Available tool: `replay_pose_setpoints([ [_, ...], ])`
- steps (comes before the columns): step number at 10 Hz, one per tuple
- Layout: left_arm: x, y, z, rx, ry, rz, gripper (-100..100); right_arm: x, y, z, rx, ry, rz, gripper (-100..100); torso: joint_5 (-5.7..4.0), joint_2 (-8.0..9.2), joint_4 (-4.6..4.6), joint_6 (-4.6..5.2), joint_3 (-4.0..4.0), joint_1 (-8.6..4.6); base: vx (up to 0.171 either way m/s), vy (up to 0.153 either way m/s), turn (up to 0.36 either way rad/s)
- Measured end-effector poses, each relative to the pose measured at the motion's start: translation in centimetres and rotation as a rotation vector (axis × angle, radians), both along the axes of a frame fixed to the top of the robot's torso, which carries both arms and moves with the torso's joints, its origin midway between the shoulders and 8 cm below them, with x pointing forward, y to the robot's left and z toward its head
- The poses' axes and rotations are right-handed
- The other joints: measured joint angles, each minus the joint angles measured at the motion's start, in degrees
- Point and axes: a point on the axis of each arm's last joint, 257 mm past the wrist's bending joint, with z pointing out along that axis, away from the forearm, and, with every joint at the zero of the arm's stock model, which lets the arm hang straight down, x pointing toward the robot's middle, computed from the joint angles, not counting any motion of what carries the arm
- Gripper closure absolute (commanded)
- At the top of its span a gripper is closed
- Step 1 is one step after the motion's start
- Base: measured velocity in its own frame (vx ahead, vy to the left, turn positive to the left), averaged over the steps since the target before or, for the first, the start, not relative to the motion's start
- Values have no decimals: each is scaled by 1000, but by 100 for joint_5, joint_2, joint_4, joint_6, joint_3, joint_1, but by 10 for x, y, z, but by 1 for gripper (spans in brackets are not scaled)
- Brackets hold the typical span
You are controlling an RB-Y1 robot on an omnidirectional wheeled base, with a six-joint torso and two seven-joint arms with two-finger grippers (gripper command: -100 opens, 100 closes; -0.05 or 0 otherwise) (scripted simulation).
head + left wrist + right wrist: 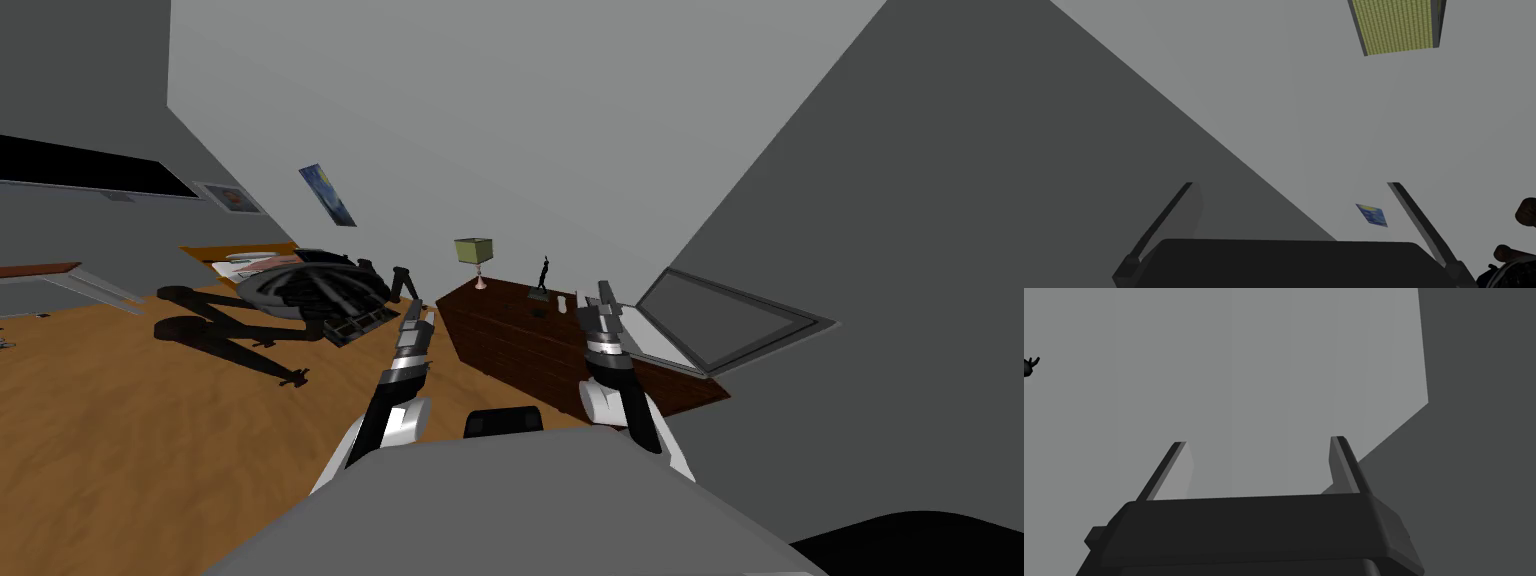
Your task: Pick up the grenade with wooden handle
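Dark wood dresser (520,345) against the grey wall carries what I take for the grenade (562,303), too small to confirm. My left tool (412,305) and right tool (596,297) hang released and empty; approach and grasp remain.

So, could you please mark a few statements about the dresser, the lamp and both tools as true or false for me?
1. The left tool and the right tool are both open, with nothing between their fingers. True.
2. The lamp stands on the floor. False: it stands on the dark wooden dresser.
3. A dark figurine stands on the dresser. True.
4. The right tool is shut on the small pale object. False: that object rests on the dresser, ungrasped.
5. The big dark model sits on the dresser. False: it sits on the wooden floor.
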Motion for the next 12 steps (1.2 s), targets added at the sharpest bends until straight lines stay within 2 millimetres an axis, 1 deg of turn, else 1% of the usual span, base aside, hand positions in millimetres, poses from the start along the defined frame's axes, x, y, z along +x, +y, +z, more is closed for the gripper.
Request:
replay_pose_setpoints([
  [2,0,0,0,0,0,0,0,5,6,-13,-34,33,19,-100,7,17,3,-1,9,36,-66,123,67],
  [3,0,0,0,0,0,0,0,7,11,-22,-59,57,32,-100,11,26,5,-1,14,50,-111,173,80],
  [5,0,0,0,0,0,0,0,14,24,-49,-114,121,63,-100,17,43,10,-1,25,76,-93,176,44],
  [6,0,0,0,0,0,0,0,16,26,-54,-134,139,72,-100,15,33,8,0,20,59,-65,137,61],
  [7,0,0,0,0,0,0,0,18,29,-66,-161,169,85,-100,12,30,7,-1,17,53,-74,192,88],
  [8,0,0,0,0,0,0,0,21,36,-83,-191,208,102,-100,15,30,7,-1,17,70,-73,147,13],
  [9,0,0,0,0,0,0,0,22,40,-92,-213,228,112,-100,14,31,7,0,18,56,-87,131,53],
  [10,0,0,0,0,0,0,0,22,41,-109,-241,262,125,-100,12,35,8,0,20,50,-81,109,28],
  [11,0,0,0,0,0,0,0,22,44,-117,-260,278,134,-100,11,34,8,0,20,41,-91,125,58],
  [12,0,0,0,0,0,0,0,23,47,-131,-290,310,148,-100,10,37,8,0,22,45,-65,102,28],
])
